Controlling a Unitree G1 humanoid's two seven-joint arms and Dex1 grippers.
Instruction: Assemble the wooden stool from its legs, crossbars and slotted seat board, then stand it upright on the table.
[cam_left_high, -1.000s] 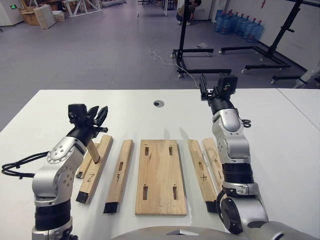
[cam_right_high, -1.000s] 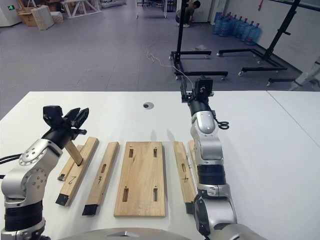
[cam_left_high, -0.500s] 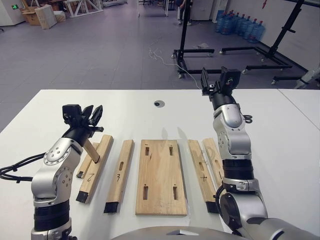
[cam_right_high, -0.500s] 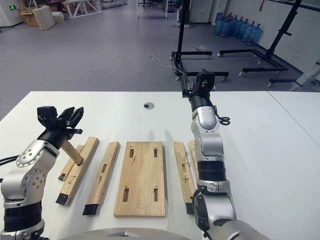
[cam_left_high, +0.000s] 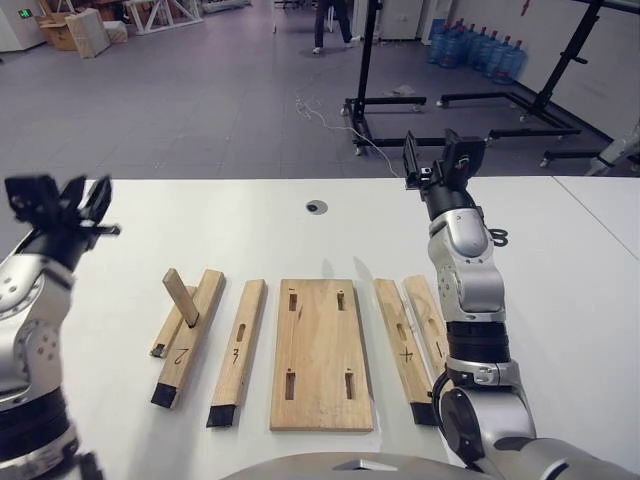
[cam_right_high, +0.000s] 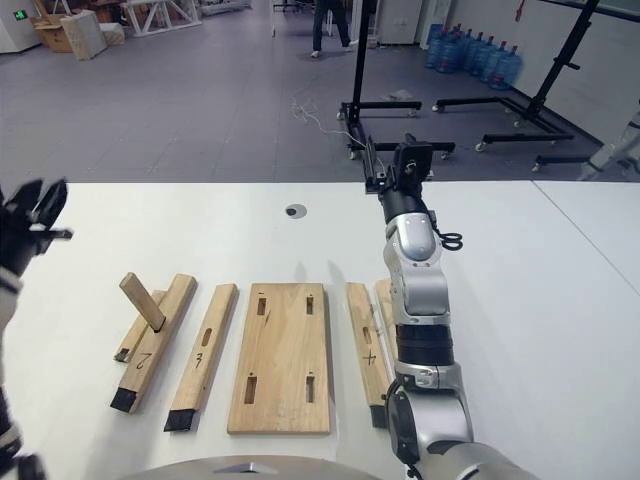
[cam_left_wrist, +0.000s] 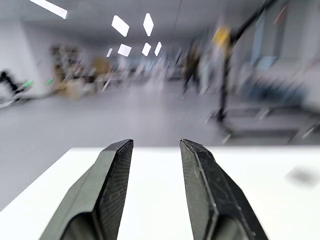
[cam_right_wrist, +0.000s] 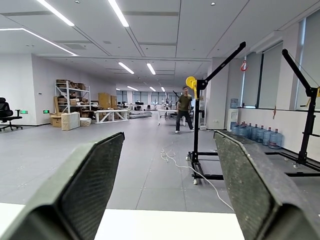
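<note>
Silver-grey rounded shells with black bands cover the left arm (cam_left_high: 25, 310) and right arm (cam_left_high: 465, 285); left end effector (cam_left_wrist: 156, 145) and right end effector (cam_right_wrist: 169, 137) are black, ribbed.

Grey floor (cam_left_high: 200, 90); black racks (cam_left_high: 520, 100)

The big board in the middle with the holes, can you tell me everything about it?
The seat board is a rectangle of pale wood with four small slots, one near each corner. It lies flat on the white table, long sides running away from the robot. A wooden leg lies on its left and another leg on its right, each with a gap between. Only the table touches it.
</note>
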